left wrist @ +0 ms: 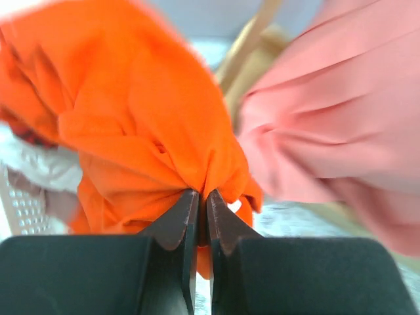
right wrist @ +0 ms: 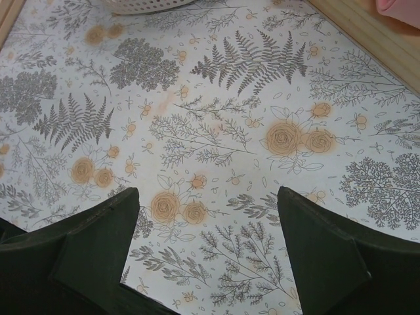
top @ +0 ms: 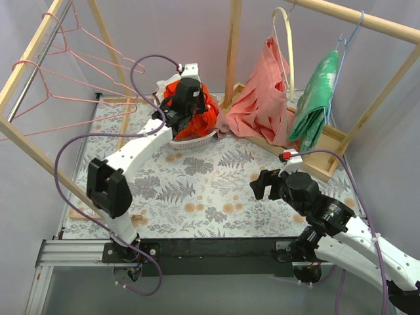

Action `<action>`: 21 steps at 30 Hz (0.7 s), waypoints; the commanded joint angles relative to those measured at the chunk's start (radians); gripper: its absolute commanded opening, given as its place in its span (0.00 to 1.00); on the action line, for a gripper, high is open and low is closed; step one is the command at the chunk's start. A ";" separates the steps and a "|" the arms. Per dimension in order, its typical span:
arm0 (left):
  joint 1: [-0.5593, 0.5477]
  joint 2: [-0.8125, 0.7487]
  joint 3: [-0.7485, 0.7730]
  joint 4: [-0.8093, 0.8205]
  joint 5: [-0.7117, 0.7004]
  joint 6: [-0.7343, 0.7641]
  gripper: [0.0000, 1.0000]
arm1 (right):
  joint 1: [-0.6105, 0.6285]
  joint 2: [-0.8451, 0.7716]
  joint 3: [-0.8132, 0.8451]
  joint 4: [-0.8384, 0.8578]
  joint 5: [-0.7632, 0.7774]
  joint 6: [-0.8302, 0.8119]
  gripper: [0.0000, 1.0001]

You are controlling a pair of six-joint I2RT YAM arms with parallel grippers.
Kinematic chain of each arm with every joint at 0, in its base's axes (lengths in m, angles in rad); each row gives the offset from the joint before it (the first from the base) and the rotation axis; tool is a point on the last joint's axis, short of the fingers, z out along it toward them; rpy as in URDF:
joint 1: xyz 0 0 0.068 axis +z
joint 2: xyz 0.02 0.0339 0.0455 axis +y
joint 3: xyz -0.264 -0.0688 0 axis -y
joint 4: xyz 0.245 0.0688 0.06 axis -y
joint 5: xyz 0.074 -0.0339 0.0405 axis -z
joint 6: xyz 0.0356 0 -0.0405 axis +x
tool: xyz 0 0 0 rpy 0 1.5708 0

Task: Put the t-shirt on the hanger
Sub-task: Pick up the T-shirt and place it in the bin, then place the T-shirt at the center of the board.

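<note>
The orange-red t-shirt (top: 202, 117) is bunched up in and above a white basket (top: 197, 139) at the back middle of the table. My left gripper (top: 172, 113) is shut on a fold of the t-shirt (left wrist: 151, 131), its jaws pinched tight on the cloth. Three thin pink wire hangers (top: 72, 62) hang on the wooden rail at the back left, away from the shirt. My right gripper (top: 261, 184) is open and empty, hovering low over the floral tablecloth (right wrist: 216, 131) at the right front.
A salmon-pink garment (top: 266, 98) on a cream hanger (top: 286, 46) and a green garment (top: 316, 98) on a blue hanger (top: 348, 36) hang at the back right, close beside the t-shirt. Wooden rack posts (top: 231, 46) and a wooden base board (top: 328, 147) border the table.
</note>
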 commanded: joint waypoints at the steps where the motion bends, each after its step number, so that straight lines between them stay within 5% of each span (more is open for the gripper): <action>1: -0.023 -0.210 0.000 0.058 0.129 0.058 0.00 | 0.004 0.017 0.062 0.004 0.039 -0.039 0.94; 11: -0.052 -0.375 0.128 0.048 0.315 0.046 0.00 | 0.003 0.064 0.142 0.008 0.102 -0.101 0.95; 21: -0.340 -0.426 0.318 -0.067 0.235 0.066 0.00 | 0.004 0.069 0.327 -0.002 0.055 -0.138 0.95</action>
